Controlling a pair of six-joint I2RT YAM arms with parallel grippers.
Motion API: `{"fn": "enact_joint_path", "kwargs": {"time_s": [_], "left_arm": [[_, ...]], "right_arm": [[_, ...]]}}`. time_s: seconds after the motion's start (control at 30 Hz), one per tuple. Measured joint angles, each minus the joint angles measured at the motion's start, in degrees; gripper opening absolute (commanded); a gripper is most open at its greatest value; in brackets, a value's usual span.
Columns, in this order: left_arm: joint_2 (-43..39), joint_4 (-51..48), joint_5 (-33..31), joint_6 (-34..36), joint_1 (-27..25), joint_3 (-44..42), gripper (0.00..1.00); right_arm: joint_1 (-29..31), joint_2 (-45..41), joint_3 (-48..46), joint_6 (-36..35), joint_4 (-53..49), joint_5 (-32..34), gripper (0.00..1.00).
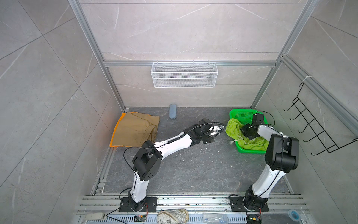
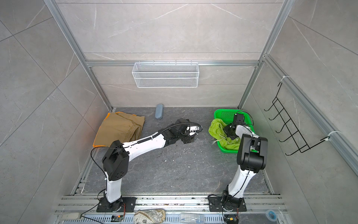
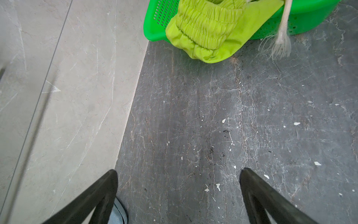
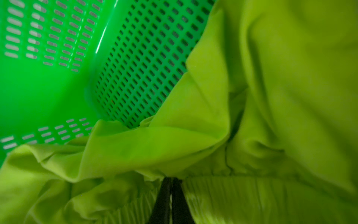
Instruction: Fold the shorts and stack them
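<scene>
The lime green shorts (image 1: pixel 234 130) (image 2: pixel 216 128) lie crumpled in the green basket (image 1: pixel 242 114), with the elastic waist (image 3: pixel 209 29) spilling over its rim. A pale drawstring (image 3: pixel 282 29) hangs down outside. My right gripper (image 4: pixel 171 179) reaches into the basket and is shut on a bunch of that lime cloth (image 4: pixel 271 77). The khaki shorts (image 1: pixel 135 130) lie folded at the back left on top of the orange shorts (image 1: pixel 116 126). My left gripper (image 3: pixel 178 170) (image 1: pixel 211 131) hovers open over the dark table, a little left of the basket, holding nothing.
A grey-blue case (image 1: pixel 173 113) lies by the back wall. A white wire basket (image 1: pixel 184 74) hangs on the back wall and a black hook rack (image 1: pixel 313 126) on the right wall. The basket's perforated wall (image 4: pixel 58 87) stands close to my right gripper.
</scene>
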Motion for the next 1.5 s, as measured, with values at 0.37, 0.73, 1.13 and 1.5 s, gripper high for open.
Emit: {"fn": "enact_joint_path", "kwargs": {"time_s": [0.37,0.73,1.13,1.5], "left_arm": [[0.0,-1.4,-2.0,-0.6,-0.9,0.0,1.0],[0.0,-2.6,-2.5,-2.4,-1.2,-0.1,1.0],[-0.4,-2.9,-3.5,-4.3,-1.3,-1.9,1.0],[-0.6,-3.9,-3.8,-5.7,-1.3,-4.0,1.0]], "right_arm": [[-1.3,-0.5,-1.3,-0.5,1.5,-2.8,0.0],[-2.1,-9.2,-1.9,-2.4,-0.2,-1.5,0.0],[-2.1,-11.4,-3.1,-2.2,-0.6,-4.7,0.52],[-1.7,-20.5,-13.4,9.9,7.8,-14.0,0.67]]}}
